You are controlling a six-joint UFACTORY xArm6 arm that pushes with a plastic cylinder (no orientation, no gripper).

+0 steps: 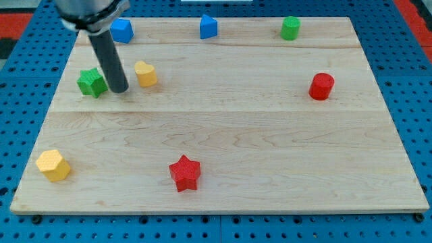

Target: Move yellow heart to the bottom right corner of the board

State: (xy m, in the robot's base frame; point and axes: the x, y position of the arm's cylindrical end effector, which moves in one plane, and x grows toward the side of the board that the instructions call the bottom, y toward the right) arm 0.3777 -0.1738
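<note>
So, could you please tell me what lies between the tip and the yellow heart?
Nothing: in the camera view only bare board separates my tip from the yellow heart, just to the tip's right. The green star sits on its other side.

My counter is pale wood — smooth, matt, with visible grain and plank seams. The rod looks like dark, slightly glossy metal or plastic down to my tip. The yellow heart and green star look like matt plastic — faintly ridged. The blue pegboard beneath appears perforated.
</note>
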